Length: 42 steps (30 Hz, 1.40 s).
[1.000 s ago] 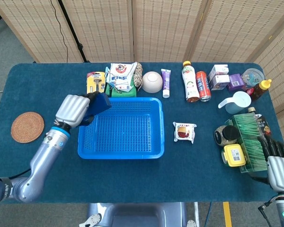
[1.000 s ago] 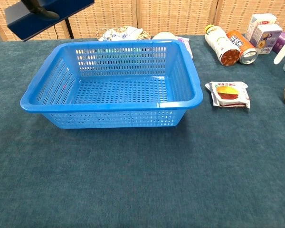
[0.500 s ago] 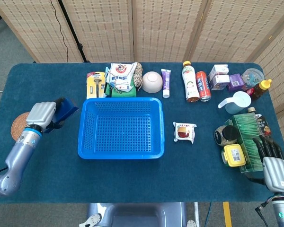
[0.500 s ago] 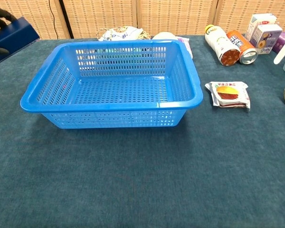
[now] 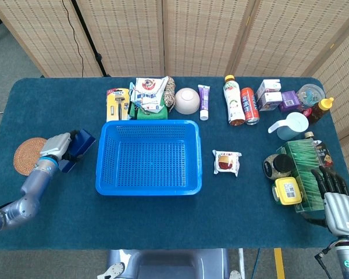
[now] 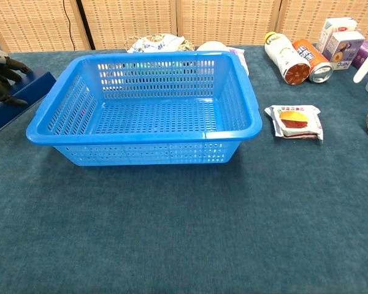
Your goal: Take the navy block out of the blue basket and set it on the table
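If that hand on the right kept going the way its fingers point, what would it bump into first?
Probably the green box: the right hand points up the table, fingertips beside the box's right side. The brown bottle stands beyond. Depth is unclear.

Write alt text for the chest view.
An empty blue basket sits mid-table; at far left the left hand grips a navy block low beside it. A snack packet lies to the right, bottles behind.

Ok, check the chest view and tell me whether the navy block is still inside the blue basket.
No: the navy block is just above the table to the left of the blue basket, with the left robot hand holding it.
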Each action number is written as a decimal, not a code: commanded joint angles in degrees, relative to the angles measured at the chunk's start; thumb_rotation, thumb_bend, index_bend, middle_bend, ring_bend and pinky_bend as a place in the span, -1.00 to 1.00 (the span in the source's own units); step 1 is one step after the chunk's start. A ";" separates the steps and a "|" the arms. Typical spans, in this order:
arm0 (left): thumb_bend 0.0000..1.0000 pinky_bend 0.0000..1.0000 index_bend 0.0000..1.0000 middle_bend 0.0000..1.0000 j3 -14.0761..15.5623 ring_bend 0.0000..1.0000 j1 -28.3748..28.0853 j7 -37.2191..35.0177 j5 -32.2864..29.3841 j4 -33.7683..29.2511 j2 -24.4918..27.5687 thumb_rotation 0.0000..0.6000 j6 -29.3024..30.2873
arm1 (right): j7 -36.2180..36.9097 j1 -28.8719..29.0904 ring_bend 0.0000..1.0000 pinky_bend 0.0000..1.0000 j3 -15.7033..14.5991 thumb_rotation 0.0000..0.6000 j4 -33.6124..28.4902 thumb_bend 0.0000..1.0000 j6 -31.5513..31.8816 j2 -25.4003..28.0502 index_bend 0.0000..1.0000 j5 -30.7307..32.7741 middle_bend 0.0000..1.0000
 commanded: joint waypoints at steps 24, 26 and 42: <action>-0.42 -1.00 -1.00 -1.00 -1.12 -1.00 -2.18 4.20 -5.39 -0.34 -3.89 1.00 4.65 | 1.75 0.05 -1.00 -1.00 -0.31 1.00 -0.11 -1.00 -0.49 0.88 -1.00 -0.47 -1.00; -0.45 -1.00 -1.00 -1.00 -1.92 -1.00 0.25 1.41 -0.53 -3.55 -1.91 1.00 7.14 | 1.81 -0.08 -1.00 -1.00 -0.39 1.00 -0.20 -1.00 -0.22 0.93 -1.00 -0.71 -1.00; -0.59 -1.00 -1.00 -1.00 1.34 -1.00 22.53 -20.85 38.80 -15.26 11.17 1.00 28.21 | 2.21 -0.22 -1.00 -1.00 -0.19 1.00 1.46 -1.00 1.83 -0.49 -1.00 -3.20 -1.00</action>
